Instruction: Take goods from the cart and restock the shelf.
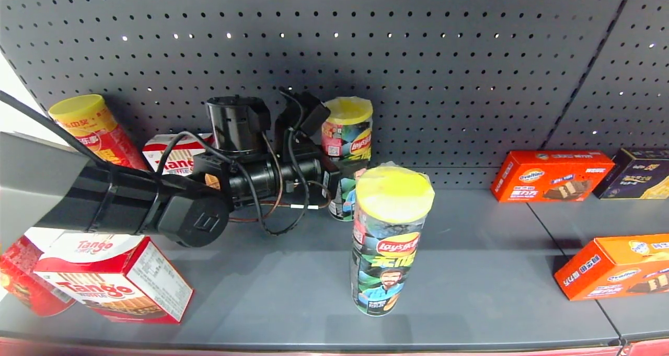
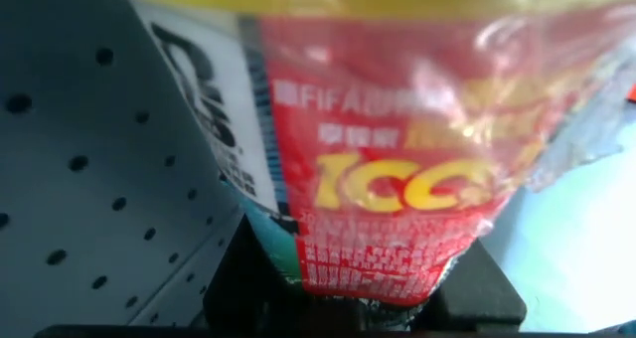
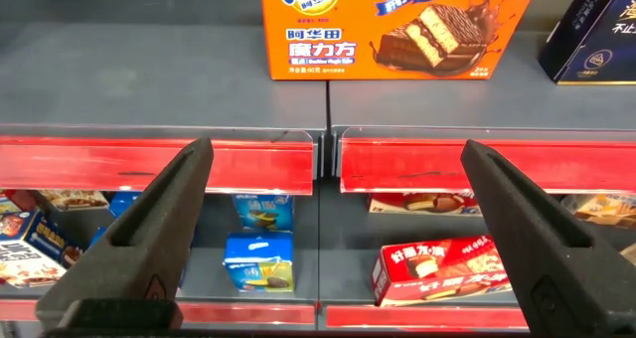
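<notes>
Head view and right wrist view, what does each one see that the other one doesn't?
Only the head view: the left hand holding the rear chip can, a front chip can, a red-and-white box. Only the right wrist view: the open right hand, red shelf strips, a blue box below. Both: an orange box on a grey shelf.

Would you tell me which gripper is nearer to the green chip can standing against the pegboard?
Left. The left gripper is right at the green chip can by the pegboard. The right gripper, open, faces the red shelf rail below an orange box, apart from the can.
</notes>
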Motion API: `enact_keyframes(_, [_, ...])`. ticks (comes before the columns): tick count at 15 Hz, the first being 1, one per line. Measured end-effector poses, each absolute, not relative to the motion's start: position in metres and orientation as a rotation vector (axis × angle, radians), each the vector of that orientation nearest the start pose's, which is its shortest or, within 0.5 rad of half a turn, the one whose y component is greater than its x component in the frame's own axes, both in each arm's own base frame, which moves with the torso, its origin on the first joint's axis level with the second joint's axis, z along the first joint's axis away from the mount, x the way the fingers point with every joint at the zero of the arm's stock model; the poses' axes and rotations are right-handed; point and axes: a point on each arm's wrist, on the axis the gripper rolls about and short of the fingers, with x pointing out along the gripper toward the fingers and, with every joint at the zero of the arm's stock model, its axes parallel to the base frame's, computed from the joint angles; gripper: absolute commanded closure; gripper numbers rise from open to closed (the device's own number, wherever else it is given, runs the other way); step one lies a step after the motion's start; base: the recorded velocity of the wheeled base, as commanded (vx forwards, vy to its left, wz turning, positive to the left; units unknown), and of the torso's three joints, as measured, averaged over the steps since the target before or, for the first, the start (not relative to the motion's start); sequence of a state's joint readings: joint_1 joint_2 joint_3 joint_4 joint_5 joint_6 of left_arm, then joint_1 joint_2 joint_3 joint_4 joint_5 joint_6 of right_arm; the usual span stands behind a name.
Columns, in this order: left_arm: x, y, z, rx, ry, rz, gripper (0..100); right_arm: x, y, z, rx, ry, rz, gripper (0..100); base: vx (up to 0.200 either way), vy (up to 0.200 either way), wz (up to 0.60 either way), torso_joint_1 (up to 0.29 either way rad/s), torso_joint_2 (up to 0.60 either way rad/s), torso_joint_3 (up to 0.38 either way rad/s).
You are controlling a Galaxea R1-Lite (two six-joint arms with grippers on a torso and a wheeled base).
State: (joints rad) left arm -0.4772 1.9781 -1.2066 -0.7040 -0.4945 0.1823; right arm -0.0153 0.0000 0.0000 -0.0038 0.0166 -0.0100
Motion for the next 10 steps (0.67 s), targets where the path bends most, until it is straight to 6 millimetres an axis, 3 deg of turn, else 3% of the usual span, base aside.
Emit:
enact_keyframes(8, [0.3464, -0.1952, 0.1918, 0.167, -0.003, -0.985, 100, -0.0228, 0.0007, 0.0759, -0.01, -0.004, 0.001, 0, 0.0, 0.0, 0.0, 0.0, 0.0, 0.0])
enact_keyframes(9, [0.3467, -0.1958, 0.1915, 0.167, -0.006, -0.986, 0, -0.0228, 0.0007, 0.0759, -0.01, -0.004, 0.002, 0, 0.0, 0.0, 0.0, 0.0, 0.0, 0.0])
enact_keyframes(10, [0.347, -0.1964, 0.1926, 0.167, -0.022, -0.986, 0, -0.0228, 0.0007, 0.0759, -0.01, -0.004, 0.002, 0, 0.0, 0.0, 0.0, 0.0, 0.0, 0.0])
